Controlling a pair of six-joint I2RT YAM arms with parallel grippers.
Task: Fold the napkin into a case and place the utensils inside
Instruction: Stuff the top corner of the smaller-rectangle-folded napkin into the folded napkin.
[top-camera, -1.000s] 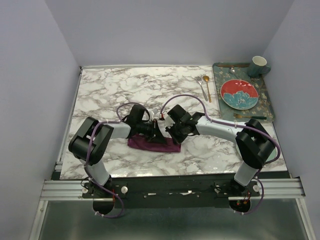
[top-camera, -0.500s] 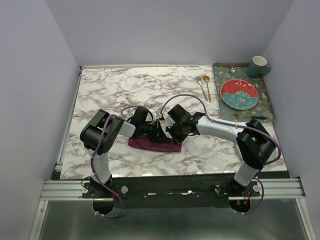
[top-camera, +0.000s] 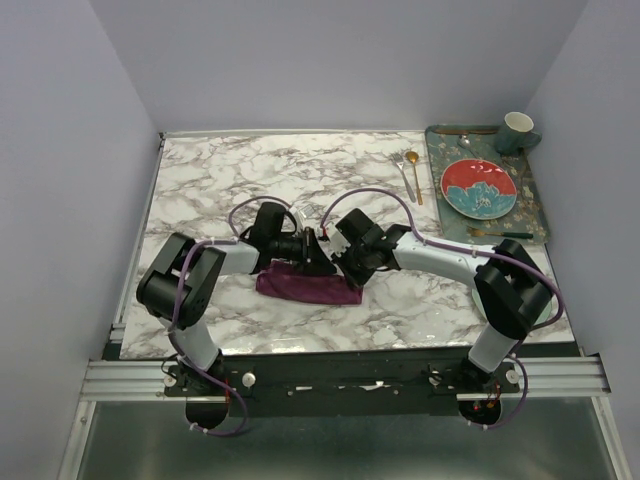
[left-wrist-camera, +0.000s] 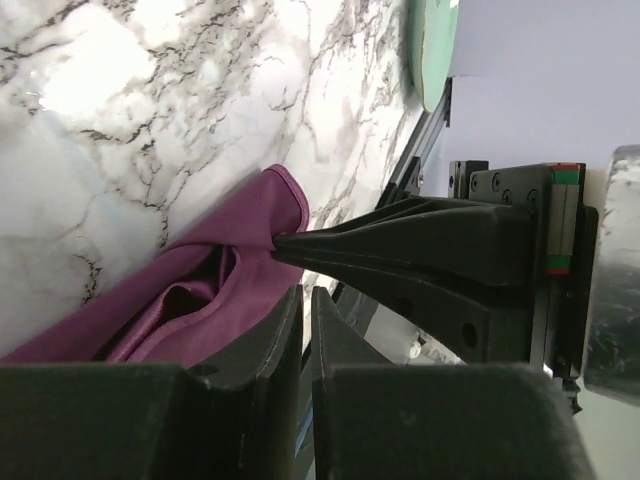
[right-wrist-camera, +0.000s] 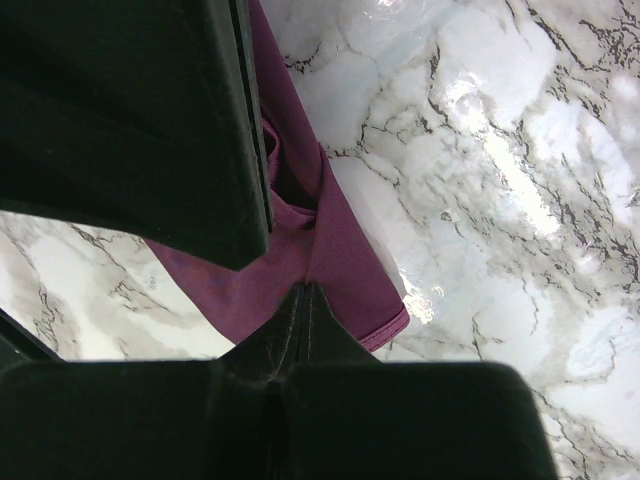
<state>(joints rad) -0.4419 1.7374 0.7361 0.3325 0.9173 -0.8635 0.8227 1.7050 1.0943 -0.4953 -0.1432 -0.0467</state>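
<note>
Item: napkin (top-camera: 308, 286) — plum satin, folded to a creased oblong band, lying toward the front middle of the marble table (top-camera: 220, 180) between my two wrists. My right gripper (right-wrist-camera: 305, 296) is pinched shut on one raised corner. My left gripper (left-wrist-camera: 306, 300) stands a slit apart, nothing visible between its fingers. Both arms overhang the cloth — its far edge is hidden from above.

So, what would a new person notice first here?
The left gripper and right gripper meet over a purple napkin near the table's front; the right one pinches its edge. Far right, a red plate lies on a tray, a fork and spoon beside it.
</note>
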